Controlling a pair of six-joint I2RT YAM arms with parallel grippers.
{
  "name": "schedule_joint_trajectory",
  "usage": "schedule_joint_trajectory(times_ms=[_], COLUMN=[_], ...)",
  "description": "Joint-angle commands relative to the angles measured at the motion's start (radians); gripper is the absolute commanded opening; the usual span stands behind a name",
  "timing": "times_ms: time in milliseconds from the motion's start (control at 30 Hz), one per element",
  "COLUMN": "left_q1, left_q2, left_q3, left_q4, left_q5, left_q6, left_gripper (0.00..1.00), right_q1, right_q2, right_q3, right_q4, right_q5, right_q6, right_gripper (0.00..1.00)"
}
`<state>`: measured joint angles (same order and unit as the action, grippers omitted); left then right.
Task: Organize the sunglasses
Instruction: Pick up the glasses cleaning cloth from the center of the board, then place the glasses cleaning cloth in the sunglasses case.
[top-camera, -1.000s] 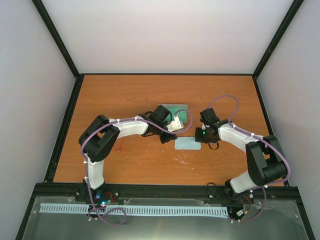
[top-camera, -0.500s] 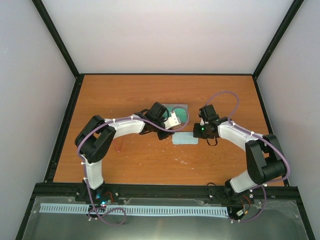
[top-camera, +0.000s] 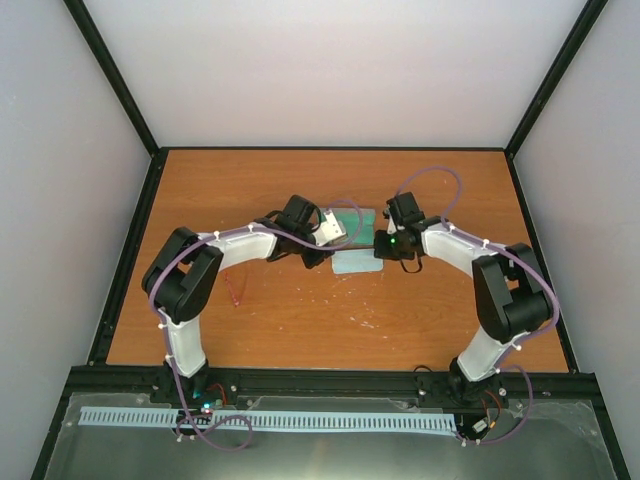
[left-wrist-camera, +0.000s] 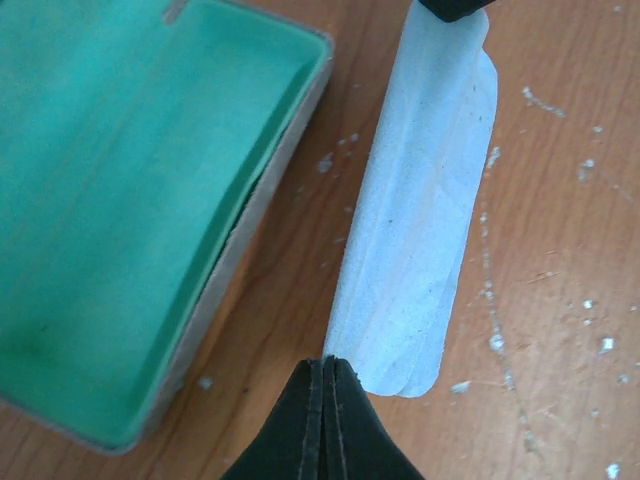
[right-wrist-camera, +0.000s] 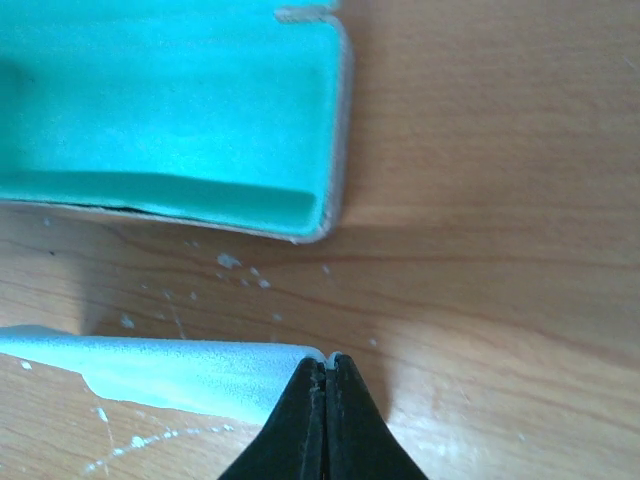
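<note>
Lower left of centre in the top view, the sunglasses are lying untouched on the wooden table, well apart from everything else. Farther up, the left gripper and right gripper are each pinching an opposite end of the light blue cloth, having carried it up and leftward over the last second. It is now stretching between them just beside the open green-lined case, so the cloth seems to be going in first, with the glasses not yet packed.

arms: white shells, black joints | cables: purple | claws: black
</note>
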<state>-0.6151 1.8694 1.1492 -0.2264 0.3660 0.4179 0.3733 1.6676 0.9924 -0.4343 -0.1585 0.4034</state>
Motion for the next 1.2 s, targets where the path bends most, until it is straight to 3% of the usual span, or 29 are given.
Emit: schedule_joint_trajectory(times_ms=[0, 633, 1167], left_q1=[0.037, 0.141, 0.153], left_q2=[-0.024, 0.068, 0.139], left_q3=[0.019, 0.147, 0.216], left_q4=[0.003, 0.004, 0.005], left_q5=[-0.007, 0.018, 0.045], left_q6=[0.033, 0.085, 0.109], left_gripper=[0.00, 0.01, 0.01], right_q1=[0.011, 0.035, 0.035], right_q2=[0.052, 0.207, 0.292], right_q3=[0.068, 0.281, 0.396], right_q4=[0.002, -0.033, -0.058], right_q5=[-0.002, 0.003, 0.018], right_q6=[-0.020, -0.021, -0.025], right_gripper=[0.03, 0.03, 0.03])
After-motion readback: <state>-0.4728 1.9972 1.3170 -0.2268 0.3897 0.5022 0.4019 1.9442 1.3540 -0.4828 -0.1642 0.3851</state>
